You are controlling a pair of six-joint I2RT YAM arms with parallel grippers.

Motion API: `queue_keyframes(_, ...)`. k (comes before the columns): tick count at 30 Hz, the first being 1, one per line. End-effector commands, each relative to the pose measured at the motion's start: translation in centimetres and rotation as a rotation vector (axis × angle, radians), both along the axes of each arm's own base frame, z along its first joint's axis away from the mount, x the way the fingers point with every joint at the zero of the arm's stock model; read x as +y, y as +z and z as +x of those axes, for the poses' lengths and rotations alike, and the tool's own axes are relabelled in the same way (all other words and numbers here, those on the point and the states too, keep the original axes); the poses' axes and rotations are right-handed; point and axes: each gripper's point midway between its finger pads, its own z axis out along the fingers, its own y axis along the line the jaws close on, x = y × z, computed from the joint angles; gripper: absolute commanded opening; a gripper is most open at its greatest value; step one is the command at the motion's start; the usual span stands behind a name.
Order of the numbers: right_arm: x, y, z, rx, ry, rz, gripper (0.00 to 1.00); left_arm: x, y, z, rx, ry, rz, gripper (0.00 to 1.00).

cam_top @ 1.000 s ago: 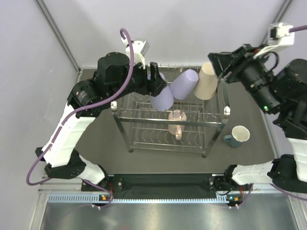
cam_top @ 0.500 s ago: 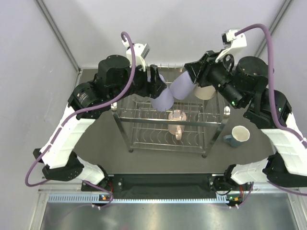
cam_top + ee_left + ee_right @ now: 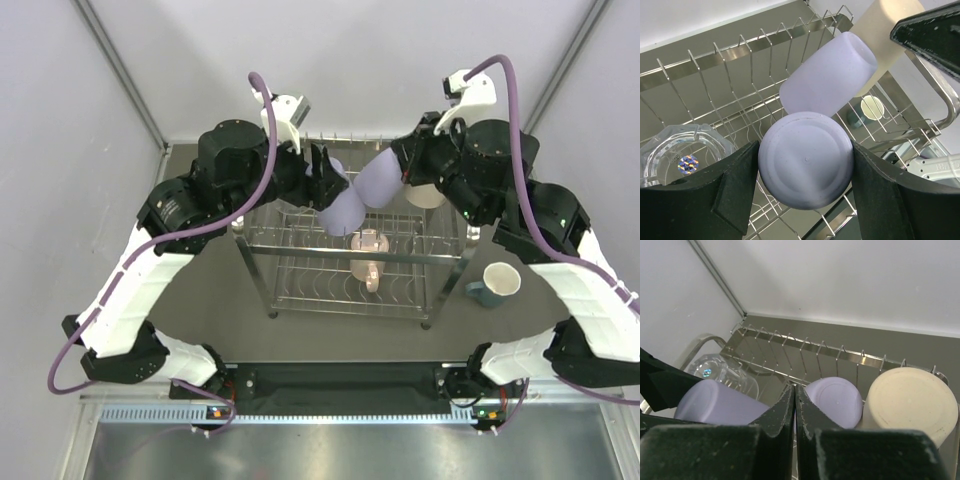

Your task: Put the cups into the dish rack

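Grey walls are closing in just behind a dark tabletop (image 3: 225, 300), where a two-tier chrome wire dish rack (image 3: 300, 243) is standing. The left gripper (image 3: 805, 172) is grasping a lavender plastic tumbler (image 3: 807, 150) across its round base, one black finger (image 3: 735, 192) pressing on each side, holding it tilted over the rack's upper tier. A second lavender tumbler (image 3: 827, 75) is leaning on the tines just beyond it, touching or nearly so. The right gripper (image 3: 795, 407) is hovering with its fingers clenched together on nothing, its tips just beside that second tumbler. A tall beige tumbler (image 3: 910, 400) is filling the rack's right corner, and a clear faceted glass (image 3: 680, 155) is sitting to the left. Bare tines are lying open between the glass and the tumblers. A teal mug with white inside (image 3: 500, 280) is standing on the table, right of the rack.
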Motion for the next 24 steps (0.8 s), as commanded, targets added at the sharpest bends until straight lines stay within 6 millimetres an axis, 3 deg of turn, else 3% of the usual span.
queue_keyframes(1, -1.3, 0.0, -0.3, -0.002, -0.028, 0.007, 0.00, -0.7, 1.1, -0.8, -0.010, -0.049, -0.051, 0.66)
queue_keyframes(13, -2.1, -2.5, 0.4, 0.038, -0.054, -0.043, 0.00, -1.0, 1.0, -0.9, -0.004, -0.060, -0.056, 0.77)
queue_keyframes(24, -2.7, -2.3, 1.4, 0.028, -0.066, -0.045, 0.00, -0.9, 0.9, -1.0, -0.003, -0.060, -0.055, 0.89)
